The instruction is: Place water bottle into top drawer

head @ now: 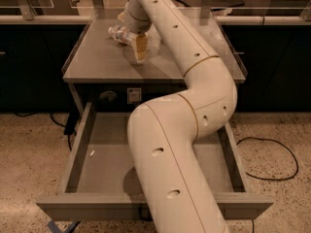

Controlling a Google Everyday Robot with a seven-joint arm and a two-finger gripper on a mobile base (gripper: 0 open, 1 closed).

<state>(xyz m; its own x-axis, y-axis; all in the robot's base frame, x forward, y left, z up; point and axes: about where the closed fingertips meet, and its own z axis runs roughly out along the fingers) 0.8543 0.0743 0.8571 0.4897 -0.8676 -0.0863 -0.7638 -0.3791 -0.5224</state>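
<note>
The water bottle (119, 33), clear and crinkled, lies on its side at the back of the grey tabletop (97, 64). My gripper (140, 48) points down onto the tabletop just right of the bottle, close beside or touching its near end. The top drawer (104, 166) is pulled wide open below the tabletop and its visible floor is bare except for a small white speck. My white arm crosses over the drawer's middle and right and hides that part. The drawer's front panel (87, 210) faces the bottom of the view; its handle is hidden.
A small outlet panel (134, 95) sits under the tabletop's front edge. Clear side walls edge the tabletop on the left and right. A black cable (272, 164) loops on the speckled floor to the right. Dark cabinets stand on both sides.
</note>
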